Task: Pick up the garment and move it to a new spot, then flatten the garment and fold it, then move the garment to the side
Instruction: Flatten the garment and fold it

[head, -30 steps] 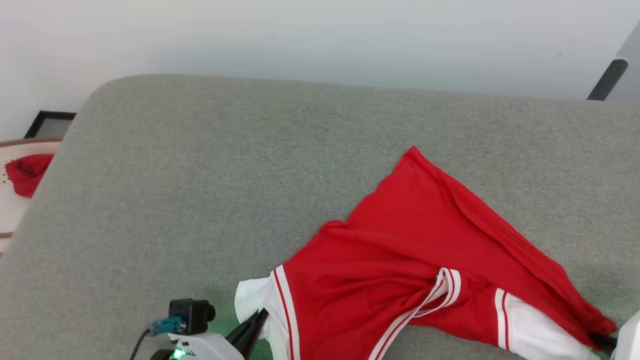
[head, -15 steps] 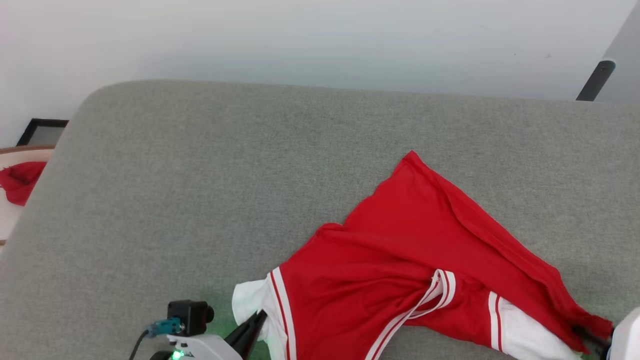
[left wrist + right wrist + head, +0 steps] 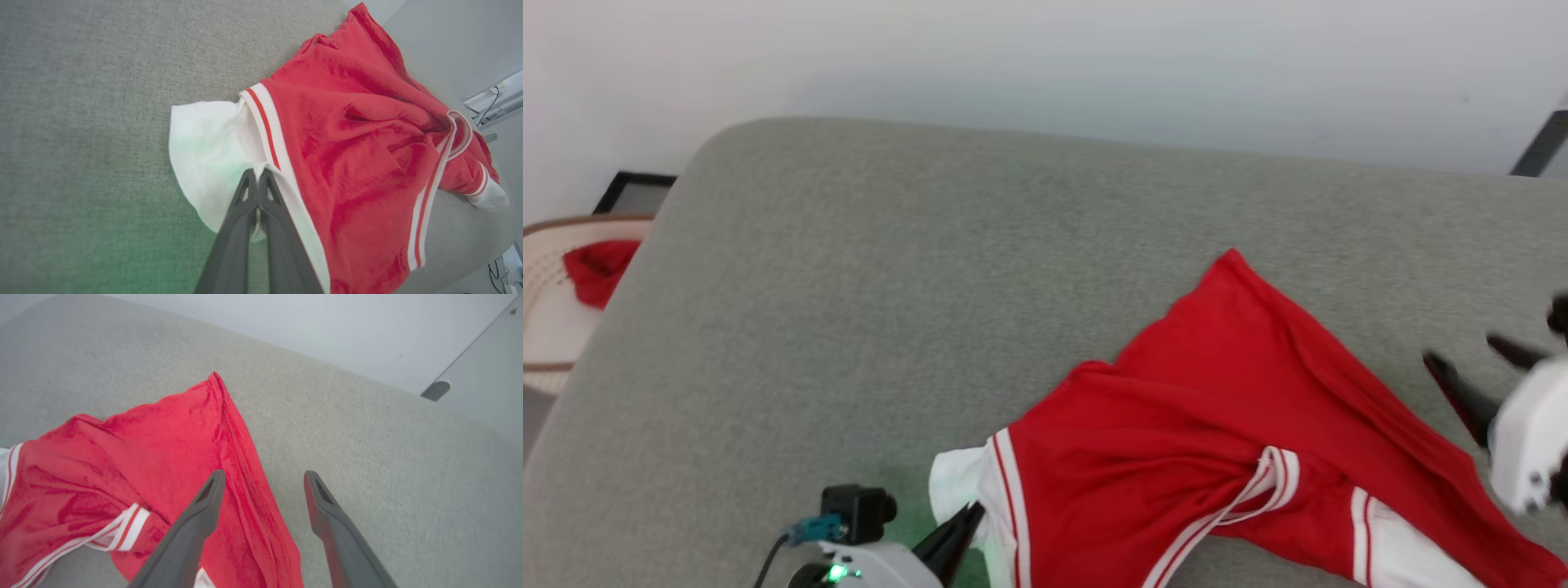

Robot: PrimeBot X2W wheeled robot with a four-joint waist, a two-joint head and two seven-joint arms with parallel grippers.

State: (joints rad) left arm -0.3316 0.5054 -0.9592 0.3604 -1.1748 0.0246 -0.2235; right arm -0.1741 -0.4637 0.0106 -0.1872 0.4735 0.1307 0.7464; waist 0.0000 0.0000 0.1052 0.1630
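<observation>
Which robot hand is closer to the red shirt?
Left. The left gripper is shut on the red shirt at its white sleeve. The right gripper hangs open beside the shirt's other edge, apart from it.

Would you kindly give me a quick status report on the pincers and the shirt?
Left pincer shut on sleeve of shirt. Right pincer open, holding nothing. Shirt crumpled on grey cushion. Nothing in the way.
</observation>
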